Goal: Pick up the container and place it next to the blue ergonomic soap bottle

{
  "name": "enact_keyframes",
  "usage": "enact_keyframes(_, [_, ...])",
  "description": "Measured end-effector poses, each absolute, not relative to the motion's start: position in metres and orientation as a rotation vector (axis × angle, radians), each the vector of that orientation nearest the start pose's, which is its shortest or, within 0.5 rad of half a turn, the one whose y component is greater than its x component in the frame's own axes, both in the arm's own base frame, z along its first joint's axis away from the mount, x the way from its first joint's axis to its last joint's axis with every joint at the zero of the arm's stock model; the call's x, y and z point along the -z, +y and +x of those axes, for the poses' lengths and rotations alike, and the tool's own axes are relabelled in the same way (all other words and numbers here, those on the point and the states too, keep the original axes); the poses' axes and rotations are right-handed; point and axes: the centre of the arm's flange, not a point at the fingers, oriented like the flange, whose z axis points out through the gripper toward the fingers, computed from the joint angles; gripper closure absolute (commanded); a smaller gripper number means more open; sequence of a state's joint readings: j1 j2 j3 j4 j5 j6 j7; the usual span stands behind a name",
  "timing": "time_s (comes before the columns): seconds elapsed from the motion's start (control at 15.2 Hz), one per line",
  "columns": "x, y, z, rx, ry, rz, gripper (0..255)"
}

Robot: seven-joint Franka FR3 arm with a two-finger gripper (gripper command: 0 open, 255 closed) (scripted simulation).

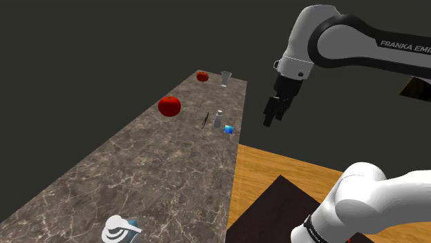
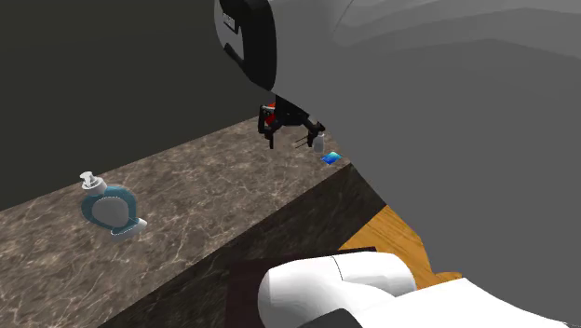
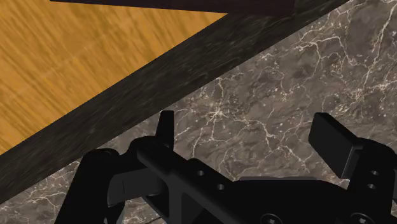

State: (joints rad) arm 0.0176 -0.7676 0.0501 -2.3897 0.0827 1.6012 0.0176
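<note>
Dim, flat, even light, murky dark surroundings.

— From where is the stone counter [image 1: 159, 172] taken in the shoulder view?
— It is looked down on lengthwise from its near end. It runs from the lower left to the upper middle, with the arm [image 1: 345, 41] at the upper right.
— And the second exterior view?
— It is set close behind the arm, by which the upper right is blocked. The counter is crossed obliquely, at a flatter angle.
— What is shared?
— The soap bottle [image 1: 119, 229] is caught at the left in both. The counter's edge and the wooden floor [image 3: 76, 57] are seen steeply and closely in the wrist view, and the same floor is found low and right in the others.
</note>
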Motion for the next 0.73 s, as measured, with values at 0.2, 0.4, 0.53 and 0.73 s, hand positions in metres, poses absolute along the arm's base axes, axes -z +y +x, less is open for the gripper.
enact_keyframes(0.2, [-0.565, 0.029, 0.325, -0.027, -0.058, -3.098, 0])
enact_keyframes(0.4, [-0.550, 0.015, 0.353, -0.004, -0.076, -3.107, 0])
enact_keyframes(0.53, [-0.536, 0.005, 0.370, 0.011, -0.090, -3.113, 0])
enact_keyframes(0.73, [-0.516, -0.009, 0.397, 0.035, -0.111, -3.122, 0])
